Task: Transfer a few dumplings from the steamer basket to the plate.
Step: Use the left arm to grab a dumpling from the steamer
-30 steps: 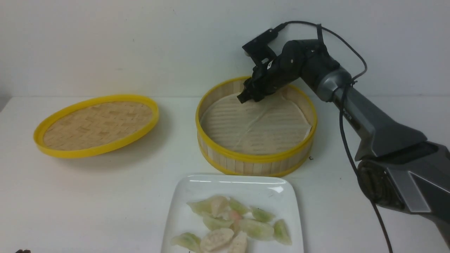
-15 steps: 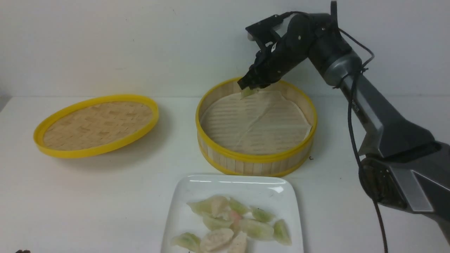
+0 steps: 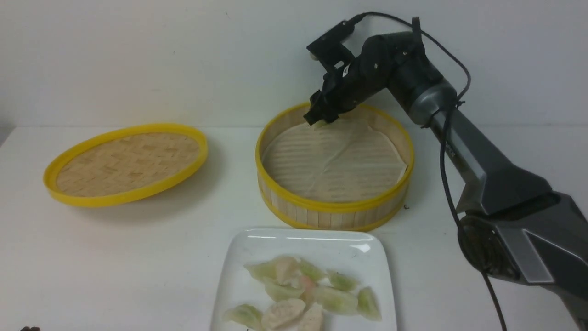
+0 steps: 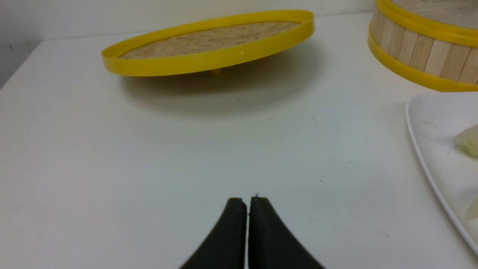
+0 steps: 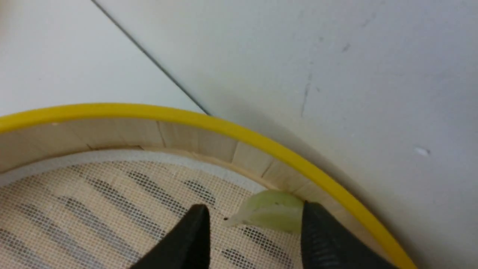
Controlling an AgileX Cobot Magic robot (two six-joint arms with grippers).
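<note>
Front view has the round bamboo-slat steamer basket (image 3: 335,208) with yellow rims standing on the white table (image 3: 138,257). The black right gripper (image 3: 319,120) hangs over the basket's far rim at about eleven o'clock. A small pale green dumpling (image 3: 320,123) shows at its tips, low against the inner wall. The rest of the creased whitish paper liner (image 3: 330,161) lies bare.

At six o'clock from the basket, just apart from it, lies the glossy white square plate (image 3: 303,241). It carries a loose heap of crescent-shaped translucent dumplings (image 3: 298,294), pale green and pinkish-white, touching and partly overlapping. At nine o'clock from the basket, well apart, the flat yellow-rimmed woven lid (image 3: 124,161) sits tilted.

Right wrist view shows the right gripper's two black fingers (image 5: 321,239) standing apart, jaws open. The green dumpling lies between them on the liner, touching one finger and the basket wall, with a gap to the other finger.

Left wrist view shows the black left gripper (image 4: 247,200) low over bare table, its fingers pressed together on nothing, with the lid at about twelve o'clock ahead of it
</note>
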